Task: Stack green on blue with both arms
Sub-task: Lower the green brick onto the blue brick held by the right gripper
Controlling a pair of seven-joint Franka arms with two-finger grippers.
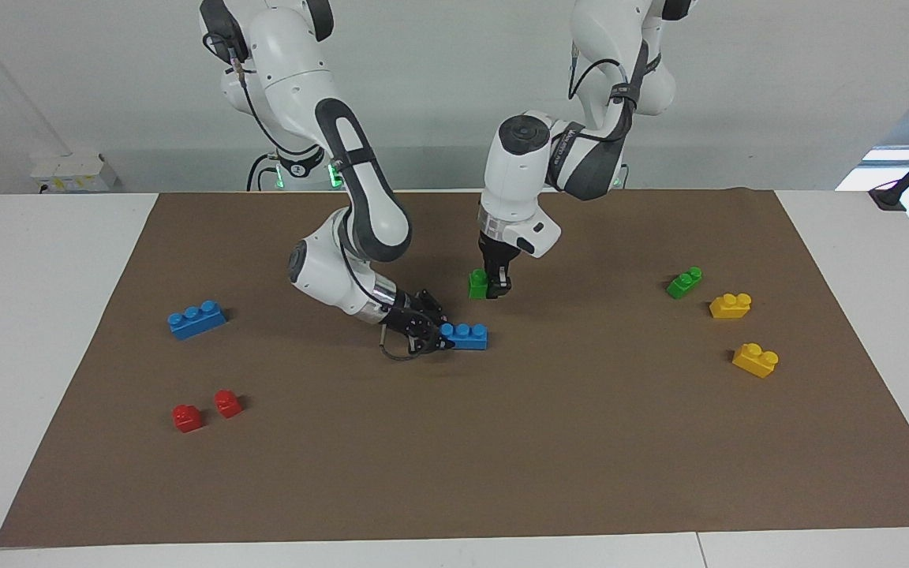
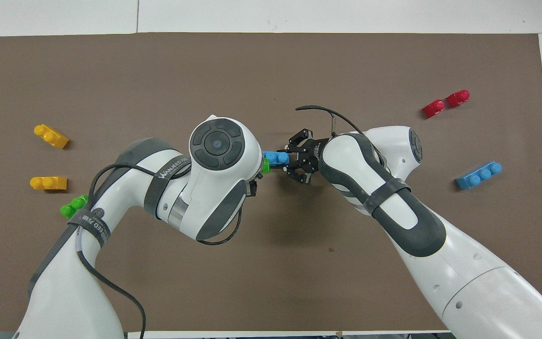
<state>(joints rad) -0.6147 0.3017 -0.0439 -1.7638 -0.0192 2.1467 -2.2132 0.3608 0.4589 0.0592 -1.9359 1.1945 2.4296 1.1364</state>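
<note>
My right gripper (image 1: 443,338) lies low and sideways in the middle of the brown mat, shut on one end of a blue three-stud brick (image 1: 466,335). The brick sits at or just above the mat. It also shows in the overhead view (image 2: 278,157) at the right gripper (image 2: 289,160). My left gripper (image 1: 491,289) points straight down, shut on a green two-stud brick (image 1: 478,282), and holds it well above the mat, close beside the blue brick and apart from it. In the overhead view the left wrist hides all but an edge of the green brick (image 2: 266,165).
A second green brick (image 1: 684,282) and two yellow bricks (image 1: 731,305) (image 1: 755,360) lie toward the left arm's end. A second blue brick (image 1: 196,319) and two red bricks (image 1: 187,417) (image 1: 227,403) lie toward the right arm's end.
</note>
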